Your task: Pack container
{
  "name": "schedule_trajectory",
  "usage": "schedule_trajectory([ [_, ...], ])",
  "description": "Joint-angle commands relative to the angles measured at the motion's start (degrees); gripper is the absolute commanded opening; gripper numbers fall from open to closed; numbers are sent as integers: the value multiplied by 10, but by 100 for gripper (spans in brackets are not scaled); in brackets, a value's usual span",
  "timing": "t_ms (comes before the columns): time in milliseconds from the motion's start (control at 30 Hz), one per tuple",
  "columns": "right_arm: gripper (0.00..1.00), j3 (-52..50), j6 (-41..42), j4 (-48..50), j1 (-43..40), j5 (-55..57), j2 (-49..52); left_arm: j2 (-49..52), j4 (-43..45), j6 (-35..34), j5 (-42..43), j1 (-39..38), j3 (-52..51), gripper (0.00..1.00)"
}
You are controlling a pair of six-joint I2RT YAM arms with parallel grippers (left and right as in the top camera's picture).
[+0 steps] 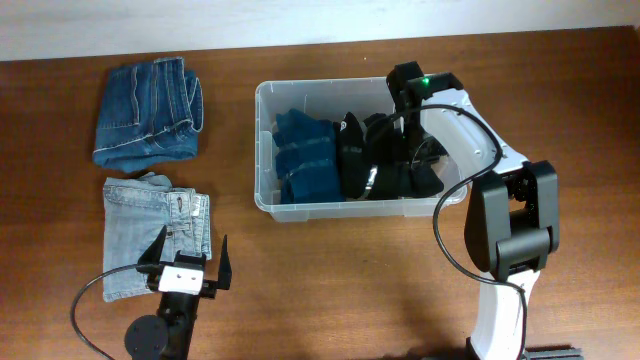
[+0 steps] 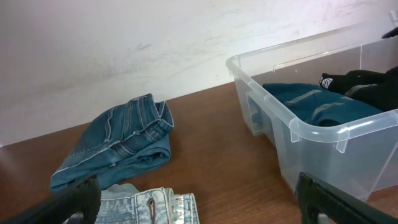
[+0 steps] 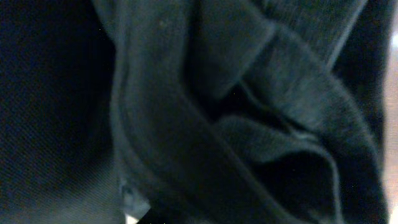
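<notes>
Overhead view: container (image 1: 262, 150) sits on the brown table (image 1: 330, 290), upper middle, long side across the frame. Inside it, folded dark blue garment (image 1: 305, 155) on its left half, black garment (image 1: 360, 150) bunched beside it on the right. Right gripper (image 1: 398, 152) is down inside the container among the black cloth; its jaws are nearly shut; can't tell whether it grips anything (right wrist camera shows only dark fabric, very close). Left gripper (image 1: 192, 248) is near the front edge, well apart from the container, jaws spread wide, nothing between them. Just ahead of it lie folded light blue jeans (image 1: 150, 215); folded dark blue jeans (image 1: 150, 110) lie beyond those.
</notes>
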Motion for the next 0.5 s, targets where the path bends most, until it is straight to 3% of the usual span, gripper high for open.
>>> schedule_trajectory([
  [0, 4, -4, 1, 5, -3, -14, 5, -4, 0, 9, 7, 1, -3, 99],
  [467, 4, 150, 1, -80, -3, -14, 3, -4, 0, 9, 6, 1, -3, 99],
])
